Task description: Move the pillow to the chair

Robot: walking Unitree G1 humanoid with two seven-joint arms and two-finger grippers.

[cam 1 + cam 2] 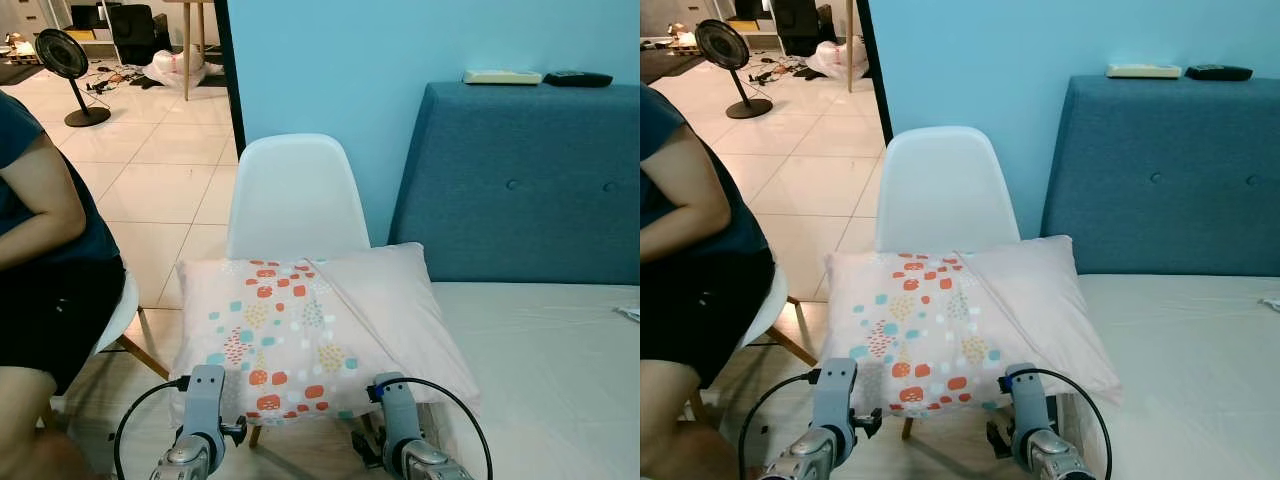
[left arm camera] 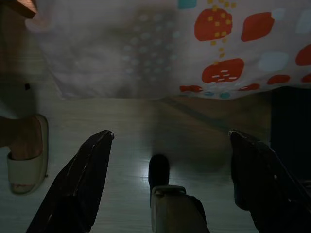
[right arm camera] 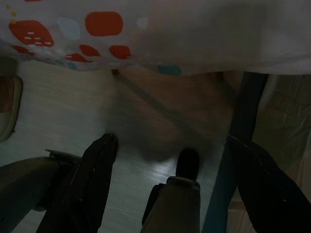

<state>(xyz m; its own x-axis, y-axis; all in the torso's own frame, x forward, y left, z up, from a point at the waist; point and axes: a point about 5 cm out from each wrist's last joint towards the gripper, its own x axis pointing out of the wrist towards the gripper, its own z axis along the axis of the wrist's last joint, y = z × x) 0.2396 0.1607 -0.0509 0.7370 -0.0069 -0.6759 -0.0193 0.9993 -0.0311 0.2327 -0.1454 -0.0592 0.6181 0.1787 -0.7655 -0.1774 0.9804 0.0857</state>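
A pale pink pillow [image 1: 310,325] with red, teal and yellow spots lies flat on the seat of a white chair [image 1: 297,195], overhanging its front and right side. My left arm [image 1: 200,425] and right arm [image 1: 398,425] sit low, just in front of the pillow's near edge. In the left wrist view my left gripper [image 2: 170,136] is open, pointing down at the floor below the pillow's edge [image 2: 160,48]. My right gripper [image 3: 171,138] is likewise open, with nothing between its fingers, under the pillow's edge [image 3: 160,39].
A seated person [image 1: 40,250] is close on the left, their slippered foot [image 2: 22,155] near my left gripper. A bed with a blue headboard [image 1: 520,180] and white mattress [image 1: 540,370] adjoins the chair on the right. A fan [image 1: 65,60] stands far back left.
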